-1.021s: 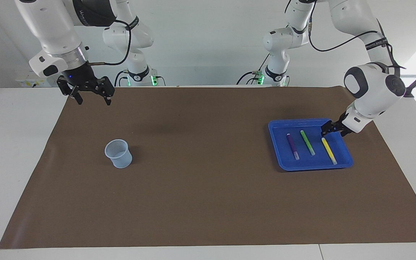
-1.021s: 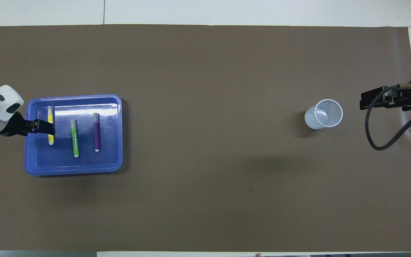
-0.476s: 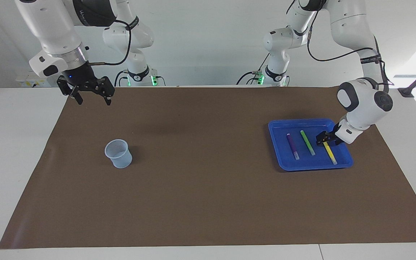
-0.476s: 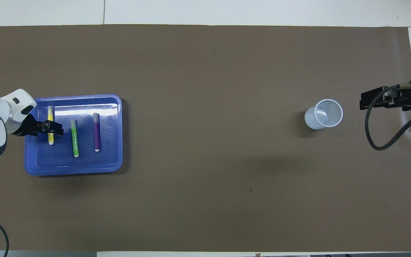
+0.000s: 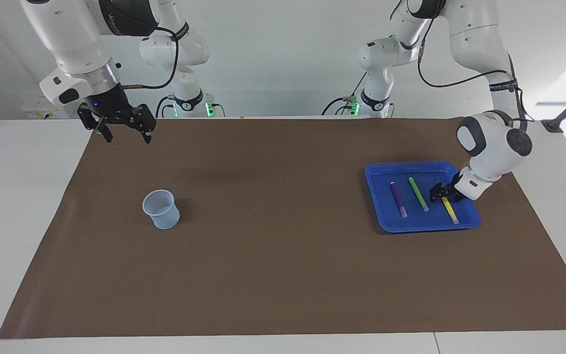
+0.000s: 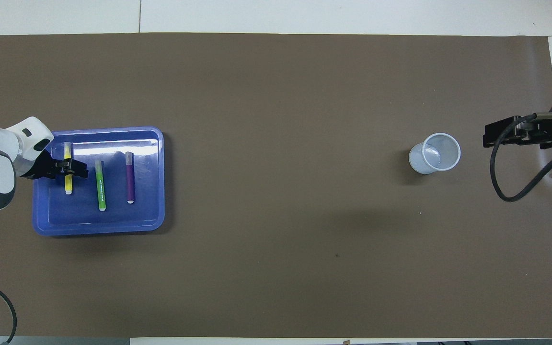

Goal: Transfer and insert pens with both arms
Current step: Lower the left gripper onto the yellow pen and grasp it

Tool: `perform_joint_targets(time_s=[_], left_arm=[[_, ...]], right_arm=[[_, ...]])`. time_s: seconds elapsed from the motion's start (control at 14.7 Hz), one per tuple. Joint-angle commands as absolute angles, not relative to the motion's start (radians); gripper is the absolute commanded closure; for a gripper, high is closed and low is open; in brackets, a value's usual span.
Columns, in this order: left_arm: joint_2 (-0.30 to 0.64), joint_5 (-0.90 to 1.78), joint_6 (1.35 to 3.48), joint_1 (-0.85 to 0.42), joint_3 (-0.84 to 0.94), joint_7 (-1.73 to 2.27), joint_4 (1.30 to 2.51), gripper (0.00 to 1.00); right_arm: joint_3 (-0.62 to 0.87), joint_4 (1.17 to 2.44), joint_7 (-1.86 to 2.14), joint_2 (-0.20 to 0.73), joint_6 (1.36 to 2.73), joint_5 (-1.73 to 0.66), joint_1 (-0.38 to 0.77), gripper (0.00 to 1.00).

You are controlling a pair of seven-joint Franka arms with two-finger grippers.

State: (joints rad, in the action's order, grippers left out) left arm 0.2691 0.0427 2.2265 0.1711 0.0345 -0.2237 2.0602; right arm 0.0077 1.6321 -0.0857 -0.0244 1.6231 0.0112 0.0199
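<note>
From where I stand across the bench (image 5: 283,295), the pale cup (image 5: 161,209) is upright on the brown mat (image 5: 283,255), toward the right arm's end. At the left arm's end the blue tray (image 5: 379,216) holds the purple pen (image 5: 397,198), the green pen (image 5: 418,194) and the yellow pen (image 5: 449,210), all lying flat. The left gripper (image 5: 442,192) is low over the yellow pen; its fingers stand on both sides of it, but I cannot tell if they already press it. I think an off-center grip may make the pen tilt or slip. The right gripper (image 5: 124,133), fingers spread and empty, waits high above its own end of the mat.
</note>
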Motion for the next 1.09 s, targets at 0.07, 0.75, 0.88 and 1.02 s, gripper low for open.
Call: perform_joint_targets(time_s=[0.07, 0.75, 0.88, 1.02], left_arm=[[0.29, 0.031, 2.243, 0.166, 0.032, -0.226, 2.033, 0.2], [0.301, 0.002, 2.26, 0.158, 0.032, -0.225, 2.025, 0.53], [0.299, 0.002, 2.266, 0.16, 0.032, -0.225, 2.026, 0.66], [0.301, 0.002, 2.266, 0.16, 0.032, -0.225, 2.026, 0.86]], right_arm=[[0.011, 1.643, -0.058, -0.035, 1.632, -0.008, 0.011, 0.0], [0.011, 1.643, -0.058, -0.035, 1.632, -0.009, 0.011, 0.0], [0.011, 1.643, -0.057, -0.037, 1.632, -0.008, 0.011, 0.0], [0.011, 1.643, -0.057, -0.037, 1.631, -0.008, 0.012, 0.0]])
